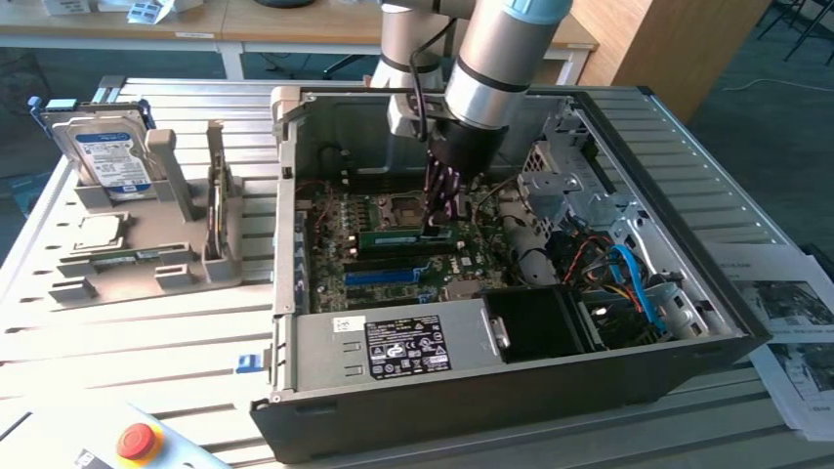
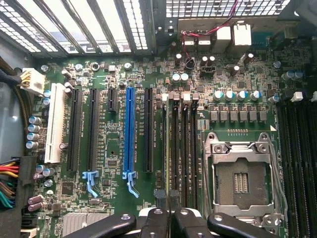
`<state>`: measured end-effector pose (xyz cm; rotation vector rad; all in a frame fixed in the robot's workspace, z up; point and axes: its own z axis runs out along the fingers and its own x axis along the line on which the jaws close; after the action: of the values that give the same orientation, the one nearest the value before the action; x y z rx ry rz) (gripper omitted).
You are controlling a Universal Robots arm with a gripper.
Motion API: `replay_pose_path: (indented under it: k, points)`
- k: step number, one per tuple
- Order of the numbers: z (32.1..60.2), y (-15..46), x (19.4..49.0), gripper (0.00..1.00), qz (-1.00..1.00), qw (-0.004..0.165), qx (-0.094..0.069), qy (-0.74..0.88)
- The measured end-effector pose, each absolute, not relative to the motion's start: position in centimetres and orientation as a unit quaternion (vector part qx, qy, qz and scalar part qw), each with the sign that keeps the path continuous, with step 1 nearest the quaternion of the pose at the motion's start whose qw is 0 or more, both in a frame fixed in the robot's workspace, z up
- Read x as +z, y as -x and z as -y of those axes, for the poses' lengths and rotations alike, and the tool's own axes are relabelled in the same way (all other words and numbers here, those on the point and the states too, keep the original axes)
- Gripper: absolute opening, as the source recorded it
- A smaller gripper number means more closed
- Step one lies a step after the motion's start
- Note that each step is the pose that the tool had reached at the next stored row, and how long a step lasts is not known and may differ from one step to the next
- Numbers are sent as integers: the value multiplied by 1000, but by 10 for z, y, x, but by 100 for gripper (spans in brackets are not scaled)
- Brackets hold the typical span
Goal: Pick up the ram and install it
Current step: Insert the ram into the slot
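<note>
The ram (image 1: 414,238) is pinched in the pressed-together pincer (image 1: 440,233) at the slots (image 2: 184,148) beside the socket (image 2: 241,181), inside the case (image 1: 521,396); whether it is seated cannot be told. The stick is best held level, lined up along one slot and pressed evenly. The case is set on a slatted counter (image 1: 156,322); desks (image 1: 300,29) are seen behind.

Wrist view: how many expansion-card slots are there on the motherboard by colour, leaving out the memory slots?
White slot: 1
Black slots: 4 (three long, one short)
Blue slot: 1
Total: 6
</note>
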<state>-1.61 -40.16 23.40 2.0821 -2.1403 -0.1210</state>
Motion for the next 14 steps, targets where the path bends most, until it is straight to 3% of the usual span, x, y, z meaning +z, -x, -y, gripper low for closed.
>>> replay_pose_path:
  k: [14]
  points:
    - [403,16,234,12,709,76,-40,-700]
